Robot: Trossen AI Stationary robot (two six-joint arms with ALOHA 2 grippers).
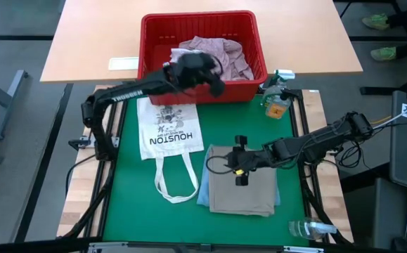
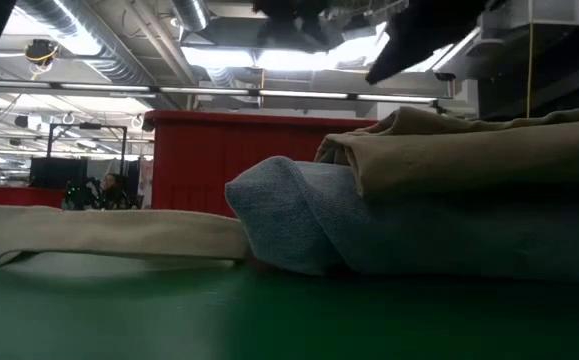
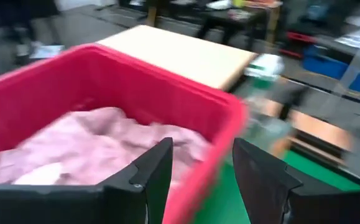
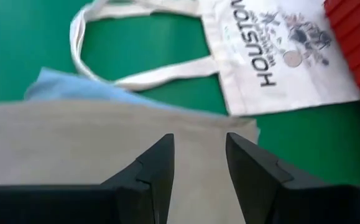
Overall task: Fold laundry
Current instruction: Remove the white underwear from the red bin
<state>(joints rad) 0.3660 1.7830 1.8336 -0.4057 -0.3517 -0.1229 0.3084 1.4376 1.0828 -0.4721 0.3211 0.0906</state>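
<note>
i am hovering my empty, parted left gripper (image 3: 198, 177) over the pink shirt (image 1: 214, 56) waiting in the red basket (image 1: 154, 31), my open right gripper (image 1: 240, 163) above the folded khaki cloth (image 1: 245, 190) stacked on jeans (image 1: 203, 193).

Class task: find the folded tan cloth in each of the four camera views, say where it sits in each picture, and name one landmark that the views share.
High view: tan cloth lower centre, on the blue jeans.
Low view: upper right, atop the jeans.
Left wrist view: not in it.
Right wrist view: lower half, beyond the fingers.
Shared landmark: red basket.
</note>
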